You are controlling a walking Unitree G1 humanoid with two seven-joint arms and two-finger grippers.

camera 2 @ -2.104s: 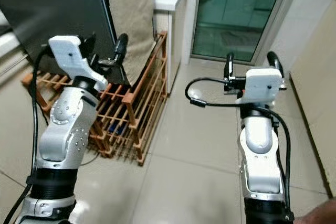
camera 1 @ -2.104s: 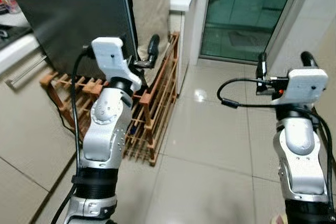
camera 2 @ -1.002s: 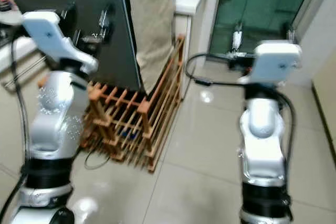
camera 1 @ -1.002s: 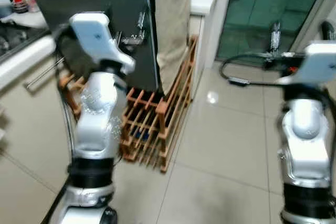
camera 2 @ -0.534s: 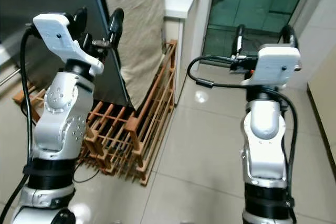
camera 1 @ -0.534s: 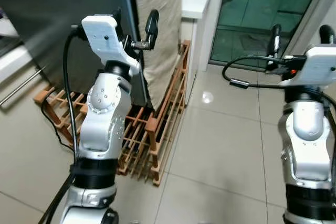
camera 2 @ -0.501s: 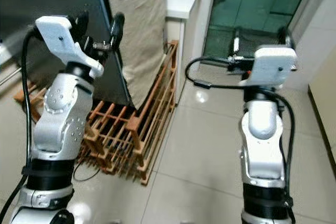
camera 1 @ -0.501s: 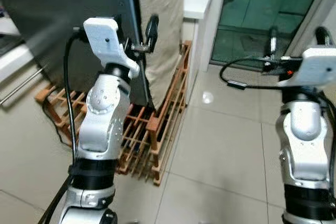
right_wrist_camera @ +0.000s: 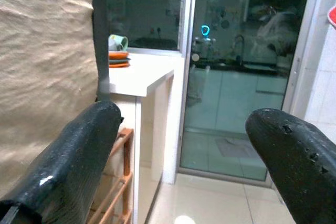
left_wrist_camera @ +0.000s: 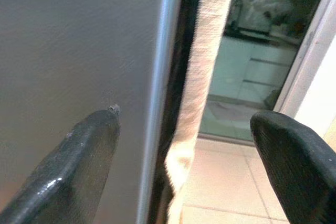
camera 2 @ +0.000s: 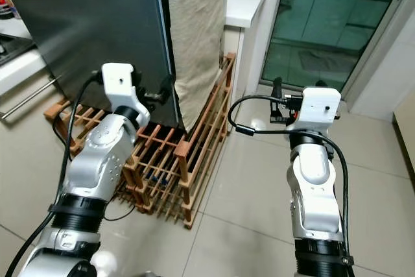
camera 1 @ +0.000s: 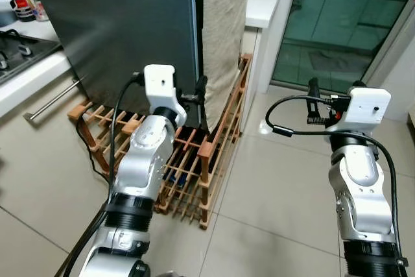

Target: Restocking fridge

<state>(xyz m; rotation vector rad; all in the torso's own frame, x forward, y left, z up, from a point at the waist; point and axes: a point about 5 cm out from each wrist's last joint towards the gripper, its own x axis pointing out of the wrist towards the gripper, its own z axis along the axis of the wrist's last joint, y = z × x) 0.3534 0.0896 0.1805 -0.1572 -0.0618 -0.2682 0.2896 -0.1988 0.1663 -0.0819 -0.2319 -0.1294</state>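
1. Since half a second ago the camera has swung, and the left gripper (camera 1: 194, 98) sits lower and closer to the fridge (camera 1: 117, 24); it was raised higher before, now it's at the door's right edge.
2. Left gripper fingers are spread apart, holding nothing. In the left wrist view one finger (left_wrist_camera: 79, 166) lies against the grey door face and the other (left_wrist_camera: 299, 161) is out past the beige cloth (left_wrist_camera: 202, 77), so the door edge falls between them. Can't tell if either finger touches the door.
3. Fridge is dark grey, door shut, top cut off by the frame; no handle can be made out.
4. Beige cloth hangs just beside the fridge's right edge; what it covers is hidden.
5. Wooden rack (camera 1: 194, 160) stands on the floor at the fridge's base, partly behind the left arm; something blue inside, too small to identify.
6. Right gripper (camera 1: 332, 89) is held up over the tiled floor (camera 1: 272, 186), well apart from the fridge, fingers apart and empty, pointing toward the glass door (camera 1: 337, 24).
7. White counter (right_wrist_camera: 136, 74) carries a cup on orange plates (right_wrist_camera: 118, 56); blurry.
8. Bottles (camera 1: 23, 4) top left, partly cut off.
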